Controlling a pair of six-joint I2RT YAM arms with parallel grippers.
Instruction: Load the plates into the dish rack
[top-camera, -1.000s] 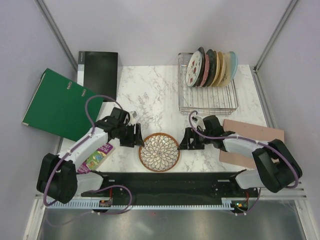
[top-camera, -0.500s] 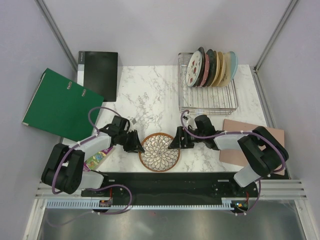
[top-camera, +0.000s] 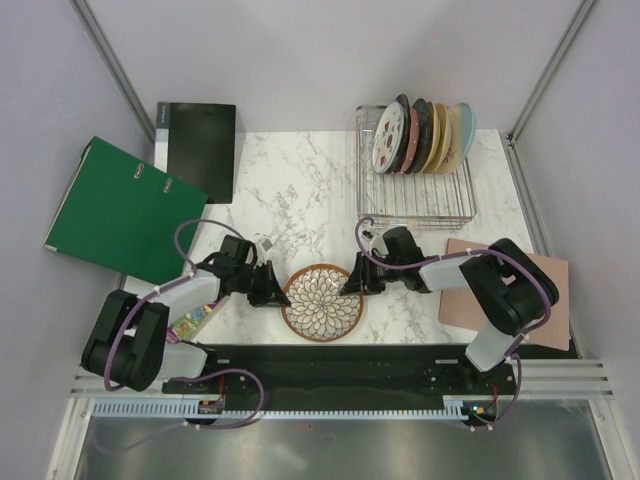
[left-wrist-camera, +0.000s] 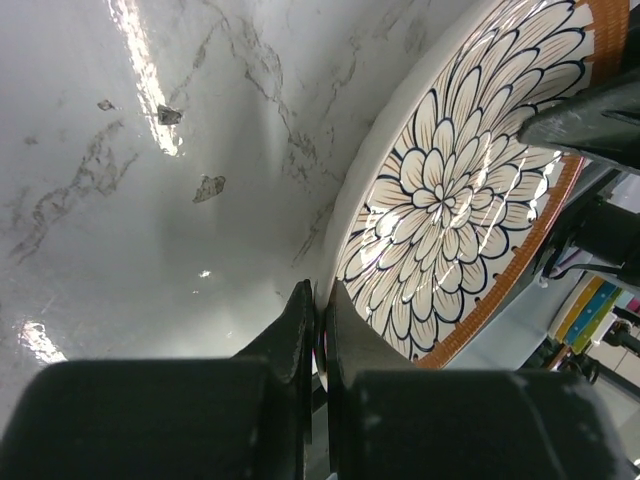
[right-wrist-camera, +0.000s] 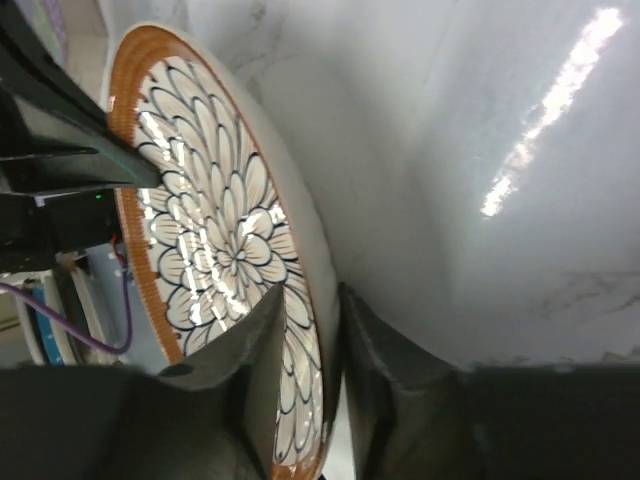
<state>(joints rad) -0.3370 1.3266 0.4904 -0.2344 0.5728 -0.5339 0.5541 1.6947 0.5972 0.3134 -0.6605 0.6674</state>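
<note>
- Plate (top-camera: 322, 302), round, brown, white-petal-latticed, was seen on marble table (top-camera: 300, 185), before silver wire rack (top-camera: 415, 205).
- Left gripper (left-wrist-camera: 320, 325) was clamped on its rim.
- Right gripper (right-wrist-camera: 318, 345) was set astride opposite rim; grip could not be told.

One overhead view, two close wrist views, same plate (top-camera: 322, 302).

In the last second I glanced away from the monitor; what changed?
Both arms slid inward to the brown plate. The left pincer shut on its left rim; the right pincer narrowed around the opposite rim. The dish rack and racked plates stayed put.
</note>
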